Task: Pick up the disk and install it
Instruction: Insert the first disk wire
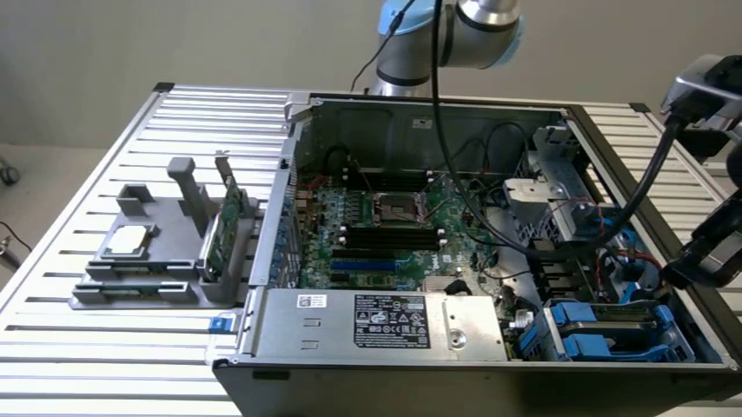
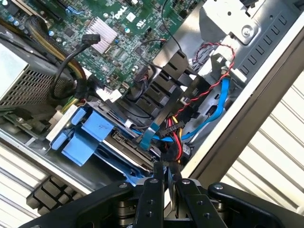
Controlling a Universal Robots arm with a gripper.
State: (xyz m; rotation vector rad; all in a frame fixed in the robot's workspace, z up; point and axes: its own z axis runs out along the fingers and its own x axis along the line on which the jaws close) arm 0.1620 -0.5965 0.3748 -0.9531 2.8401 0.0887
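Claw near disk | cables alongside | case wall close

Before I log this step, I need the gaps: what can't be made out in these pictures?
1. Wrist view: label and connector of the disk, hidden under cables.
2. Wrist view: body of the claw, cut off by the picture's edge.
3. Exterior view: end of the arm, cut off at that view's right.

Computer case on slatted table; parts stand beside it, on the exterior view's left. Inside: motherboard mid-floor, power supply along near edge, disk in bay at near corner, exterior view's right. Gripper above that corner.
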